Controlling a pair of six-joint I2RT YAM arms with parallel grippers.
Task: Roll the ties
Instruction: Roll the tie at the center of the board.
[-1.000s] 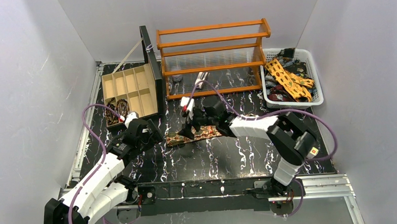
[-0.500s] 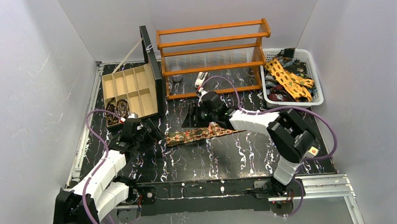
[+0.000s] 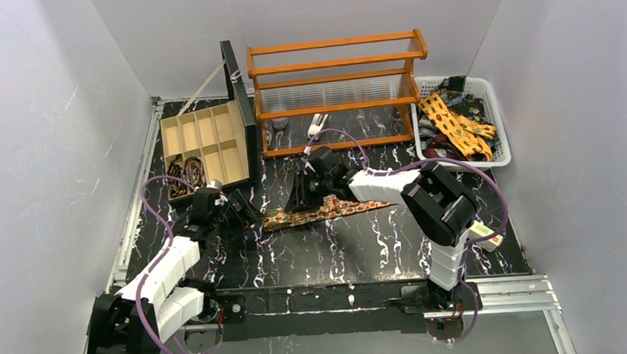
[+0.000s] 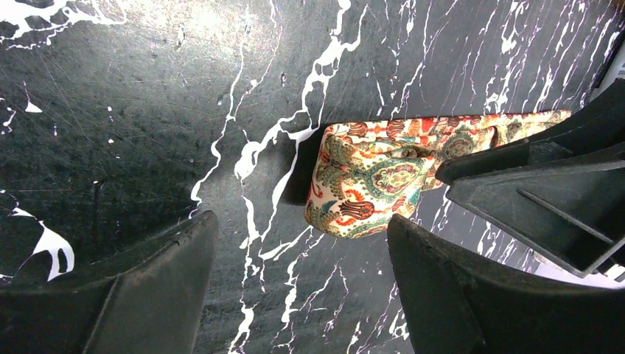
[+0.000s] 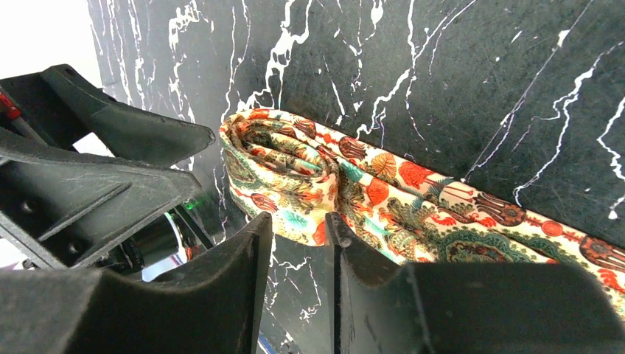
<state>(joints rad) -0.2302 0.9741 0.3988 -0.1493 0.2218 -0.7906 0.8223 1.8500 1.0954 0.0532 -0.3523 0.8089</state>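
A patterned tie [image 3: 328, 209] lay flat across the middle of the counter [image 3: 338, 256], its left end folded over into a loose roll. The left end effector [image 4: 298, 228] stood open just left of that roll, fingers spread and clear of the fabric. The right end effector [image 5: 298, 221] sat at the tie's near edge beside the roll, its fingers drawn to a narrow slit. Whether they pinched the cloth could not be told. More ties [image 3: 454, 124] filled a white basket [image 3: 501, 158] at the back right corner, and rolled ties [image 3: 184, 170] sat in a wooden box [image 3: 213, 137] at the back left.
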